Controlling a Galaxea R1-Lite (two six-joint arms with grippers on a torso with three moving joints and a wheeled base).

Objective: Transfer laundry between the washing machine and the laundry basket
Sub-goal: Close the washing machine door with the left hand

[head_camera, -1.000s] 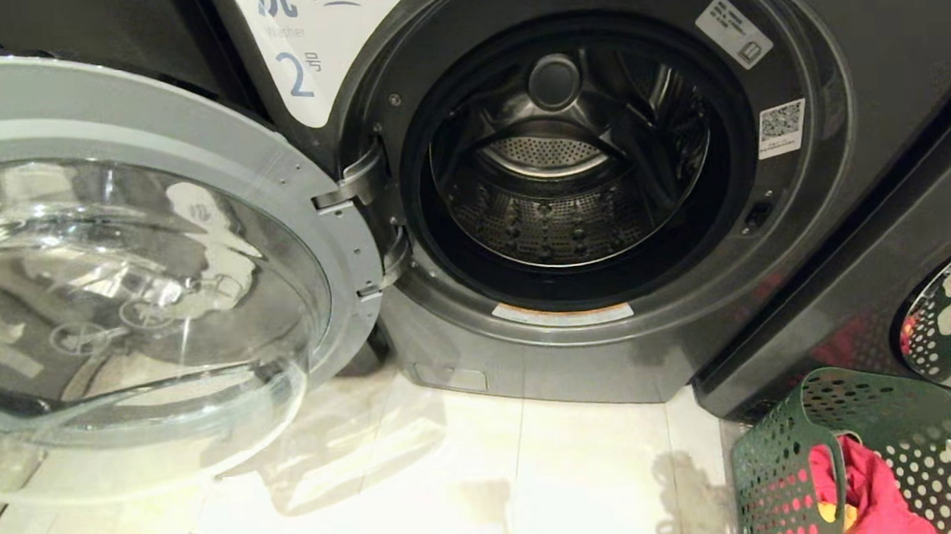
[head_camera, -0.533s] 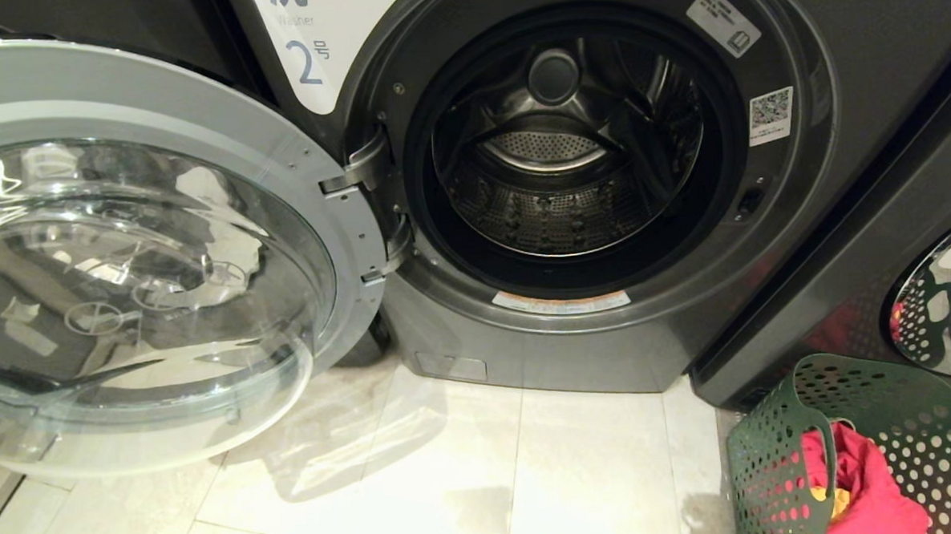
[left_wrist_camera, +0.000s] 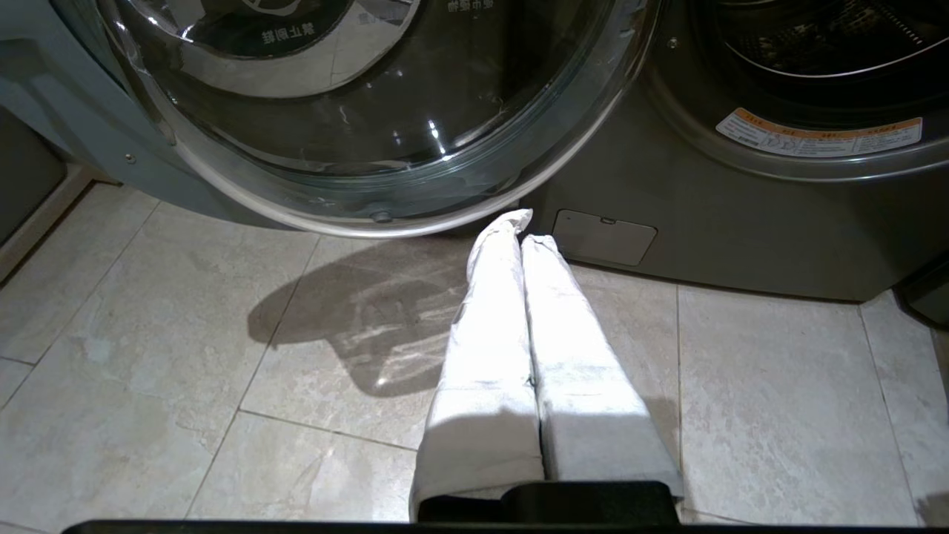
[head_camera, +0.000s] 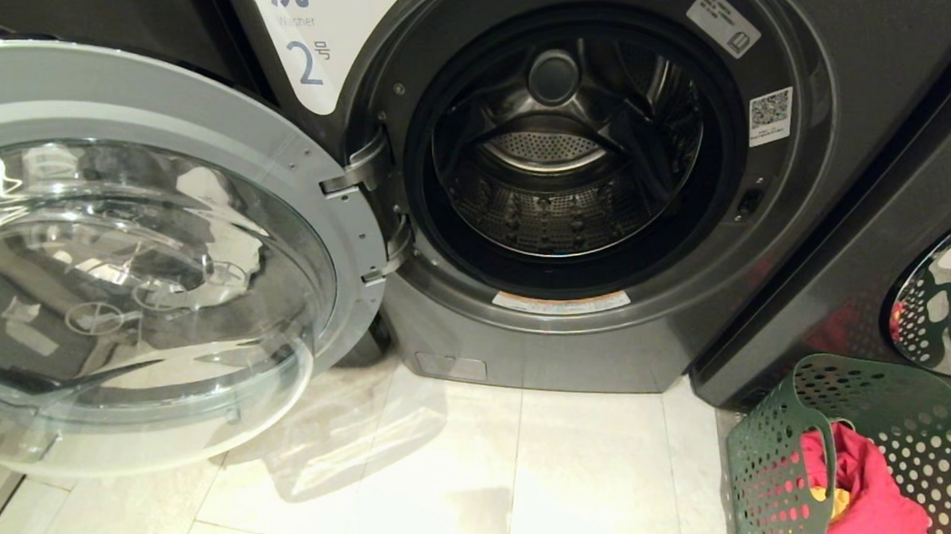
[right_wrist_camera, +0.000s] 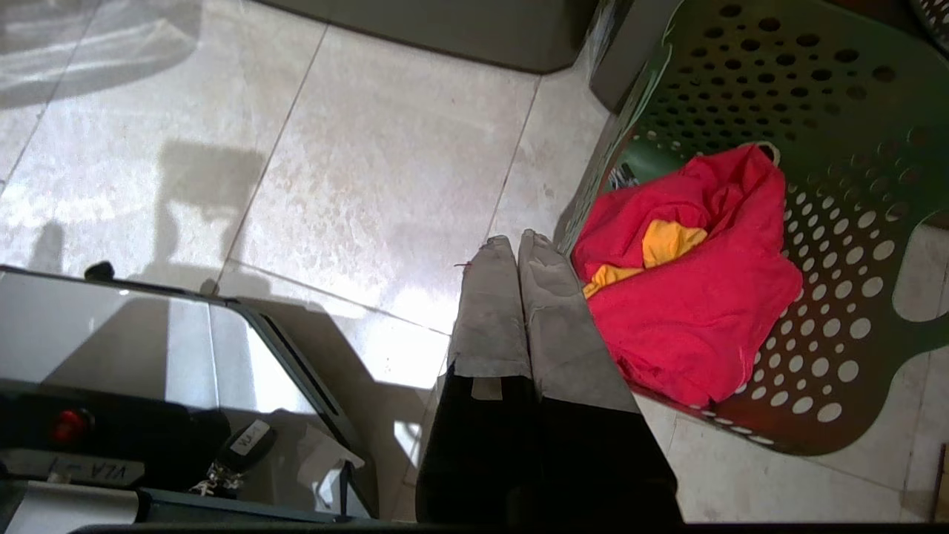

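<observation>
Premises are presenting as a shared laundry room, possibly a laundromat. A dark grey front-loading washer is standing with its door hanging open, carrying a numbered label reading 2. A second machine is adjoining it. A green basket is sitting on pale floor tiles.

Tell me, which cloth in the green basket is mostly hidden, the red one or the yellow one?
The yellow cloth. Only a small patch peeks out, because the red cloth is wrapped around it and fills far more of the green basket.
</observation>
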